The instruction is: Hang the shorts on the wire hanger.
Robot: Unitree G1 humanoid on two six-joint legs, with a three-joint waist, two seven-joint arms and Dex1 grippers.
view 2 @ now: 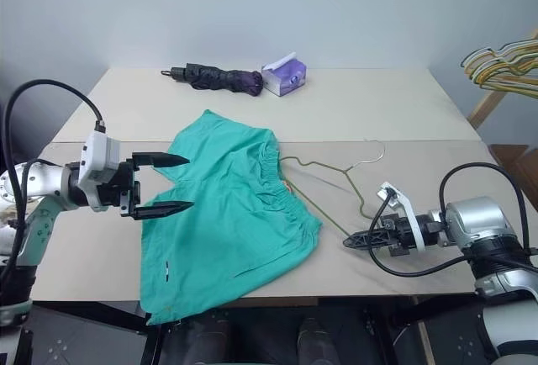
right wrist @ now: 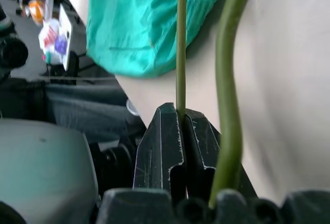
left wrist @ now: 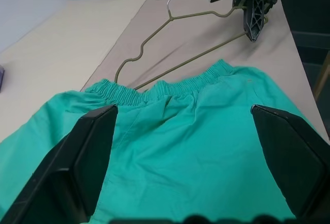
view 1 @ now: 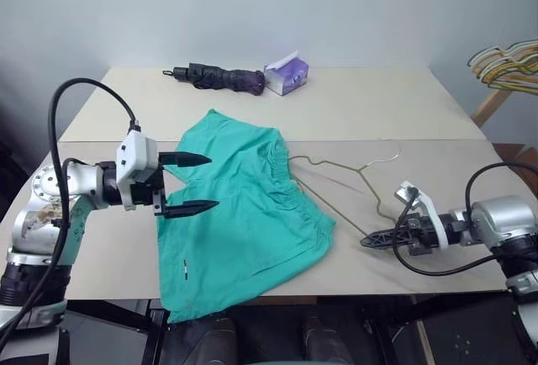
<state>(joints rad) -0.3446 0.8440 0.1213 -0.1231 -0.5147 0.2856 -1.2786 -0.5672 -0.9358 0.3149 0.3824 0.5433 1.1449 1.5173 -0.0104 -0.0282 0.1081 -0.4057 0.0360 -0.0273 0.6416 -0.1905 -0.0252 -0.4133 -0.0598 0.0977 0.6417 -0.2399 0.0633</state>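
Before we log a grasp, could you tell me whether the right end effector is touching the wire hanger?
Touching: in the right wrist view, the right end effector is shut on the wire hanger, pinching one thin wire.

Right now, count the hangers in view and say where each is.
At least 4. One wire hanger is held just above the table, its far end at the shorts' waistband, its corner pinched by the right gripper. A bunch of hangers at far right shows about three; more may be hidden.

No readable text, brand, number or sign anywhere. Small dark label [view 1: 183, 269] sitting on the shorts [view 1: 244, 222] near one leg hem, too small to read. Purple-and-white box [view 1: 287, 74] at the back of the table [view 1: 378, 104] showing a print, not legible.
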